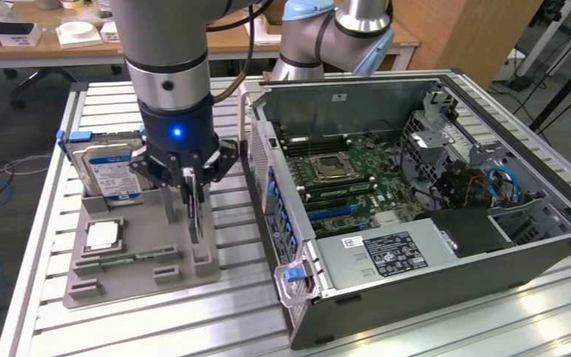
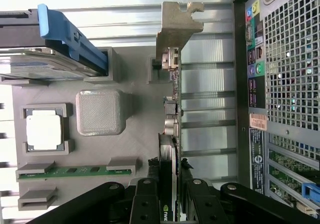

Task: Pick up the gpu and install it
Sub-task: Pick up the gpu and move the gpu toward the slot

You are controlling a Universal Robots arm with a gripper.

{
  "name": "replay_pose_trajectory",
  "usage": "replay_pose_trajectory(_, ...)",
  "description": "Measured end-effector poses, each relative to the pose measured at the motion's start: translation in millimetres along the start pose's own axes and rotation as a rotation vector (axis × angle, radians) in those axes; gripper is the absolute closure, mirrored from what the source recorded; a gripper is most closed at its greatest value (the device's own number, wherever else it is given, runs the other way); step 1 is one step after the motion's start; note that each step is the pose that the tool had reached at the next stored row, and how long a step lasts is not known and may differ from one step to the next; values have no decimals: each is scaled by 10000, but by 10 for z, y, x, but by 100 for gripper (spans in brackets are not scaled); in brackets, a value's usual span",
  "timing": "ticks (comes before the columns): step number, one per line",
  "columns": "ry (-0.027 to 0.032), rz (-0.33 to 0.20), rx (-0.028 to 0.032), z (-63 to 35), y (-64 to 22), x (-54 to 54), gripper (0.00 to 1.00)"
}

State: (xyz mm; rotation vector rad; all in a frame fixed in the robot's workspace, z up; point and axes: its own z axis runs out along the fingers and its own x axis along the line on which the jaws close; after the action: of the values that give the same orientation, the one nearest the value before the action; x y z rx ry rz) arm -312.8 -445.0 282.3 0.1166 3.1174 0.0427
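One gpu [image 2: 169, 149] pinched between two fingers [image 2: 146, 204]; one tray [image 2: 135, 144].

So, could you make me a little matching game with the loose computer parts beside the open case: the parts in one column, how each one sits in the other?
Things:
1. gpu
2. hard drive
3. memory stick
4. processor chip

States:
A. lying flat in a square recess
B. on edge, clamped in the gripper
C. standing upright, blue-and-white label
D. lying in a long narrow slot

Pairs: 1-B, 2-C, 3-D, 4-A
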Motion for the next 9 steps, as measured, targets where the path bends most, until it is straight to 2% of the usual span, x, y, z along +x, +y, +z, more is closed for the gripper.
replay_pose_trajectory(9, 1, 0, 1, -25, 1, -1, 73)
